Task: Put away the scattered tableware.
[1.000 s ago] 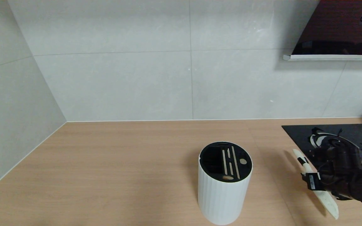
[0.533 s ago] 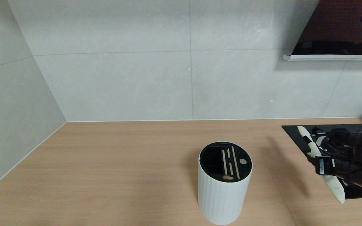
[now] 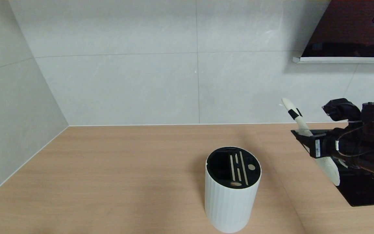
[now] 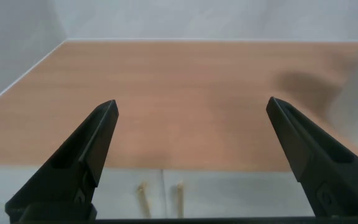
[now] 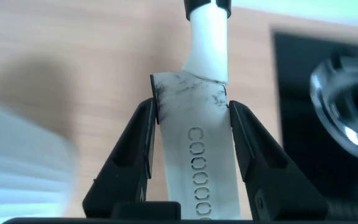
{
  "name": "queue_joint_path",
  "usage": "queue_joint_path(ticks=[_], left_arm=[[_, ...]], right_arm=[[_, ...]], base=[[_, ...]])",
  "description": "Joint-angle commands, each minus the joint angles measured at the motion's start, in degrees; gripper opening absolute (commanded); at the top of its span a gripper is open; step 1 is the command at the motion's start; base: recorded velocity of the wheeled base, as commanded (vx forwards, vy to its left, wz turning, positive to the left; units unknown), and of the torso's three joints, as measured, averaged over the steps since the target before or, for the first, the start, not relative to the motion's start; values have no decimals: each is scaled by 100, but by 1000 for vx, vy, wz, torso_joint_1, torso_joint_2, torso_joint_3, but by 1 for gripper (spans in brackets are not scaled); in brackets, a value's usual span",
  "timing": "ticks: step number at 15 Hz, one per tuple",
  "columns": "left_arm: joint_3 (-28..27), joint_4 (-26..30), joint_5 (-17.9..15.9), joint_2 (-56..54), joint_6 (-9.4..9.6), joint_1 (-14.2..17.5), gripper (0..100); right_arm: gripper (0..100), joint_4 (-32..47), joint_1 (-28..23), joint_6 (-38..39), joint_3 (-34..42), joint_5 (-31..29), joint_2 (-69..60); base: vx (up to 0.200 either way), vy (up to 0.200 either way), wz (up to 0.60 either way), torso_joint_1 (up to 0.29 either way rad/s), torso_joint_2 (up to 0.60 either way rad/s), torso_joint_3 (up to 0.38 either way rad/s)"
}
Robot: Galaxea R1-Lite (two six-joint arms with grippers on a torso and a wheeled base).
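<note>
Wooden counter [image 3: 125, 169]: one ribbed holder [image 3: 229, 201], one white knife [image 3: 329, 166] in right pincer [image 3: 311, 144].

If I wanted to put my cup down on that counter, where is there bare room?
The light wooden countertop is bare from the grey tiled wall on the left to the white ribbed cylindrical holder, and behind the holder too. The right is crowded: the right gripper holds a white knife above the edge of the black glass cooktop.

Wood counter [image 3: 125, 169] w/ black cooktop [image 3: 368, 191] at right, grey tile wall [image 3: 125, 87], prob. hood [image 3: 352, 29] above.
</note>
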Motion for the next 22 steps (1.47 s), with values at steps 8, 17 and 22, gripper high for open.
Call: queue_joint_path(ticks=[8, 17, 22], left_arm=[[-3499, -1079, -2509, 5302, -1435, -1900, 100], [-3701, -5851, -2878, 9564, -3368, -2726, 100], [-4501, -6220, -2764, 10426, -3368, -3078, 100]], right_arm=[[0, 270, 1997, 1, -1055, -434, -132], [0, 683, 2814, 203, -1627, -759, 158], [0, 666, 3262, 572, -1925, -1111, 624]], base=[[0, 0, 0, 0, 0, 0], [0, 0, 0, 0, 0, 0], [0, 0, 0, 0, 0, 0]])
